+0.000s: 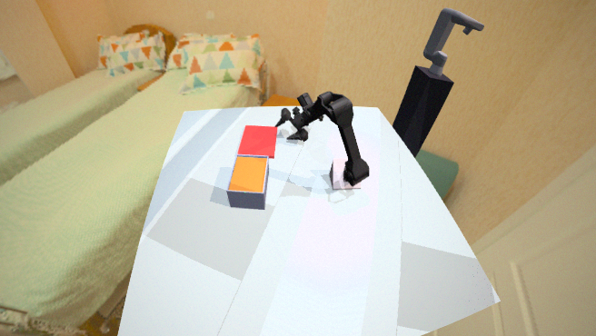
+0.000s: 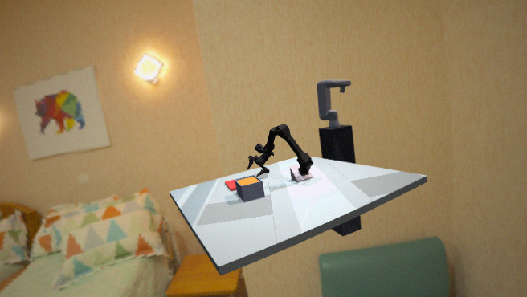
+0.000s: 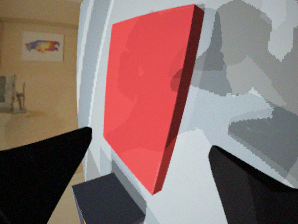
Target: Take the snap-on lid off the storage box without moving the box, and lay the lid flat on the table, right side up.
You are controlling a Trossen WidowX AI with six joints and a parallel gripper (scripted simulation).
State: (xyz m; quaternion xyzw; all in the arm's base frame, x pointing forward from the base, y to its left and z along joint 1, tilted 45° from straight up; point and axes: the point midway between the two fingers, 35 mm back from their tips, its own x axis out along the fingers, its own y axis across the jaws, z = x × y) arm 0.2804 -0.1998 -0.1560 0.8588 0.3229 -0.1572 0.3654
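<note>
Red lid [image 1: 258,141] [image 2: 230,185] [image 3: 150,90] flat beside box [image 1: 247,200] [image 2: 251,192] [image 3: 107,197], near open end effector [image 1: 292,131] [image 2: 255,168] [image 3: 152,143]

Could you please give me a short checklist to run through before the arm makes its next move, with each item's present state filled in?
1. Lid off the storage box: ok, it lies beside it.
2. Lid flat on the table: ok.
3. Gripper open, nothing between its fingers: ok.
4. Lid right side up: cannot tell; a smooth red face shows, the underside is hidden.
5. Box upright: ok, its open top faces up.
</note>
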